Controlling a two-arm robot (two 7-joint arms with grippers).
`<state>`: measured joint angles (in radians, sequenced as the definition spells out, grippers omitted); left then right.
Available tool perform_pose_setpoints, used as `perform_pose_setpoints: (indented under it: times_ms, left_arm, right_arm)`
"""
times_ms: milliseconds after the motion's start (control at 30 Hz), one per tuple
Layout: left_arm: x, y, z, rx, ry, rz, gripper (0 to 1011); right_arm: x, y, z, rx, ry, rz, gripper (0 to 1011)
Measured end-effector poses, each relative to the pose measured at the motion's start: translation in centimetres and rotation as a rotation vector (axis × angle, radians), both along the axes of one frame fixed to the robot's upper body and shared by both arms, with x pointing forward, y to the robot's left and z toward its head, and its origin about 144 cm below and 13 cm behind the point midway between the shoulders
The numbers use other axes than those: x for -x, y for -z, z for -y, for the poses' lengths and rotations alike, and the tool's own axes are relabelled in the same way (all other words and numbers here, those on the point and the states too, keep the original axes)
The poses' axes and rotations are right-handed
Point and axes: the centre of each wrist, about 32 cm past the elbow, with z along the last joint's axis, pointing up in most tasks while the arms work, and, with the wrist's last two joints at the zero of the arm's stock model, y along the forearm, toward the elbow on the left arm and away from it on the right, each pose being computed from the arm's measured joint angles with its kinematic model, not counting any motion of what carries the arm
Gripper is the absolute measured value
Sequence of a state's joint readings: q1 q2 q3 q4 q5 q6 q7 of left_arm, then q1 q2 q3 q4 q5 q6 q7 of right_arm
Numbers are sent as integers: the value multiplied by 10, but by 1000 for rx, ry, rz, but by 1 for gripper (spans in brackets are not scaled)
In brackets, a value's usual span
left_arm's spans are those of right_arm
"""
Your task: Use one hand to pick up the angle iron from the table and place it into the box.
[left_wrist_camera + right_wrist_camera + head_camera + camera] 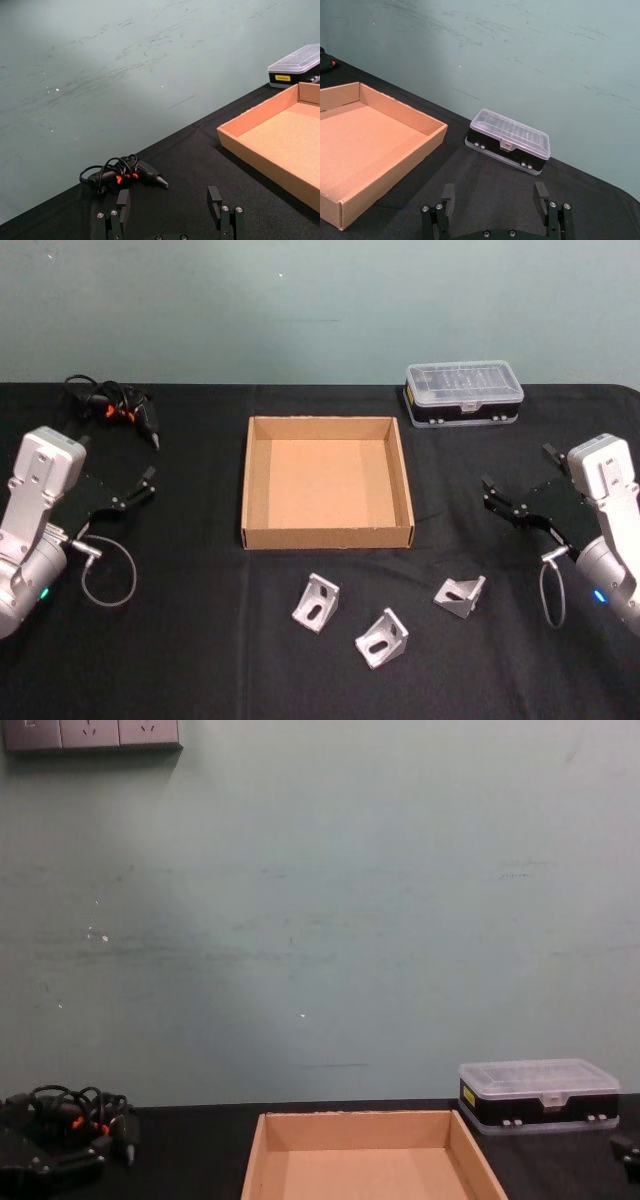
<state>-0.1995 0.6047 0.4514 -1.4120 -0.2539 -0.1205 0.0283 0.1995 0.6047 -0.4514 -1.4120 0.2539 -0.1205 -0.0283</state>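
**Status: Work Not Started, Box Empty**

The box (pixel 328 485) stands open at the middle of the counter (pixel 200 660). Its cardboard floor is bare, so nothing has been delivered.

Three pieces lie on the counter just in front of the box's near wall, touching neither the box nor one another:
- the left angle iron (pixel 316 601)
- the middle angle iron (pixel 382 637), nearest the robot
- the right angle iron (pixel 460 594)

The left claw (pixel 140 487) hangs off the box's left side, fingers spread wide and holding nothing. The right claw (pixel 517 475) mirrors it off the box's right side, also wide open and empty. Both are well apart from the angle irons.

A clear-lidded plastic case (pixel 463 393) sits beyond the box's far right corner, and a corded tool (pixel 115 408) lies at the far left. Neither blocks the route.

In my judgement, every step is outstanding. One claw must reach down, close on an angle iron, lift it over the low wall and release it inside. The right angle iron looks the handiest for the right claw. These brackets are small and angled, so the grip will want care.
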Motion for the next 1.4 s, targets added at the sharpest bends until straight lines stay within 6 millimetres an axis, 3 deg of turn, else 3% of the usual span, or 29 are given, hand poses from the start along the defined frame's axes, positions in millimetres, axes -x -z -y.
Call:
perform_pose_setpoints:
  times_ms: [1400]
  left_arm:
    - [0,0,0,0,0,0,1011]
  right_arm:
    - [0,0,0,0,0,0,1000]
